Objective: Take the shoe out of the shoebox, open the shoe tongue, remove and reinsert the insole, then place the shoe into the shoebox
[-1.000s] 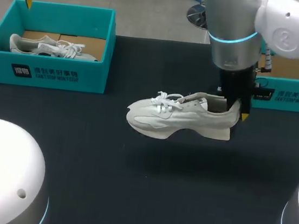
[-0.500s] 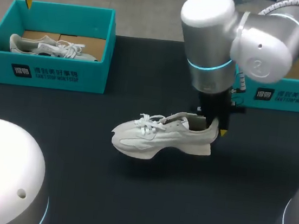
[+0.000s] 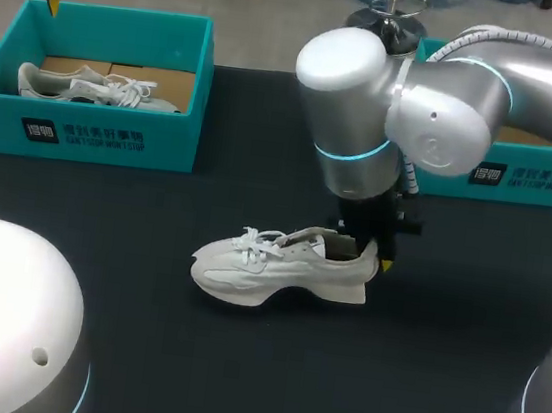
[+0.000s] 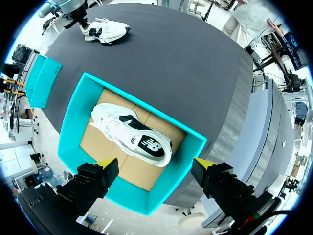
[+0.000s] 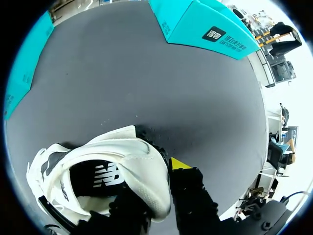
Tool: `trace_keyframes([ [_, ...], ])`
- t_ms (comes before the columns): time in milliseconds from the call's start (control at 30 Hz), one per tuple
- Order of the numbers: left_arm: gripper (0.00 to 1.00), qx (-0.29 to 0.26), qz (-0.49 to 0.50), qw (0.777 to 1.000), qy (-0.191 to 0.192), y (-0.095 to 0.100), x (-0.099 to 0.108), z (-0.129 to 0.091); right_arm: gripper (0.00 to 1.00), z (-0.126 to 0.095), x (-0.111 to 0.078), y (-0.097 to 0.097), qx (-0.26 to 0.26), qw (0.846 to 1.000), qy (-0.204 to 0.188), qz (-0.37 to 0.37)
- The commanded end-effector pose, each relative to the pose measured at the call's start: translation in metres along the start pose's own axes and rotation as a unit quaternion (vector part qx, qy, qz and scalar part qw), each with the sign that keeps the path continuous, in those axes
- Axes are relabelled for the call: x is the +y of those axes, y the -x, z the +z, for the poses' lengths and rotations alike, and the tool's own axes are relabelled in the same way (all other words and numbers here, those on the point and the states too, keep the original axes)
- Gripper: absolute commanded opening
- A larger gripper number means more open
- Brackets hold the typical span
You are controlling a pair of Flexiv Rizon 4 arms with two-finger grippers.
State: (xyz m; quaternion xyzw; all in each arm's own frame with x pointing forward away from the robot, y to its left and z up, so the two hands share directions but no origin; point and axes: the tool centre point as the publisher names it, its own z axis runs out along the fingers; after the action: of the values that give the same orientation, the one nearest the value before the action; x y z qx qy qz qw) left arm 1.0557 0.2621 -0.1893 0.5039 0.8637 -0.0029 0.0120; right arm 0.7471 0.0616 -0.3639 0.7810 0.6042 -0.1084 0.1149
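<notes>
A white shoe (image 3: 274, 265) sits low at the middle of the black table, toe pointing left; I cannot tell whether its sole touches. My right gripper (image 3: 363, 254) is shut on the shoe's heel collar (image 5: 142, 169), with one yellow-tipped finger (image 5: 179, 163) outside the heel and the other inside the shoe. The right teal shoebox (image 3: 527, 175) stands behind the right arm. My left gripper (image 4: 155, 165) hangs open high over the left teal shoebox (image 3: 84, 133), far from the held shoe. That box holds a second white shoe (image 4: 131, 134), also visible in the head view (image 3: 99, 88).
The two teal boxes flank the back of the table, seen from the right wrist as the left shoebox (image 5: 24, 63) and the right shoebox (image 5: 208, 27). White robot bases (image 3: 0, 324) occupy the front corners. Dark tabletop (image 3: 266, 367) spreads in front of the shoe.
My right arm has carried the shoe leftward, nearer the front and lower toward the table. The left arm has not moved.
</notes>
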Motion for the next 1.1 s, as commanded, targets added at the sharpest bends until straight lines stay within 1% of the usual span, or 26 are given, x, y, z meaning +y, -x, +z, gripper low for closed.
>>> trace_keyframes([
  [33,1.00,0.001,0.001,1.000,0.000,0.000,0.000,0.000,0.00,0.010,-0.002,-0.008,-0.001,1.000,-0.002,0.003],
  [367,1.00,0.001,0.001,1.000,0.000,0.000,0.000,0.000,0.00,0.019,-0.002,-0.004,0.001,1.000,-0.004,0.007],
  [400,1.00,0.001,0.001,1.000,0.000,0.000,0.000,0.000,0.05,0.019,-0.002,-0.004,0.001,1.000,-0.005,0.007],
  [433,1.00,0.001,0.001,1.000,0.000,0.000,0.000,0.000,0.38,0.019,-0.002,-0.003,0.001,1.000,-0.005,0.006],
  [533,1.00,0.001,0.001,1.000,0.000,0.000,0.000,0.000,0.93,0.015,-0.002,0.000,0.001,1.000,-0.007,0.007],
  [567,1.00,0.001,0.001,1.000,0.000,0.000,0.000,0.000,1.00,0.013,-0.002,0.001,0.001,1.000,-0.006,0.007],
  [767,1.00,0.001,0.001,1.000,0.000,0.000,0.000,0.000,1.00,-0.010,-0.004,0.013,0.014,1.000,0.007,0.006],
  [967,1.00,0.001,0.001,1.000,0.000,0.000,0.000,0.000,1.00,-0.037,-0.005,0.015,0.035,0.998,0.026,-0.036],
  [1100,1.00,0.001,0.001,1.000,0.000,0.000,0.000,0.000,1.00,-0.053,0.000,0.016,0.041,0.996,0.047,-0.063],
])
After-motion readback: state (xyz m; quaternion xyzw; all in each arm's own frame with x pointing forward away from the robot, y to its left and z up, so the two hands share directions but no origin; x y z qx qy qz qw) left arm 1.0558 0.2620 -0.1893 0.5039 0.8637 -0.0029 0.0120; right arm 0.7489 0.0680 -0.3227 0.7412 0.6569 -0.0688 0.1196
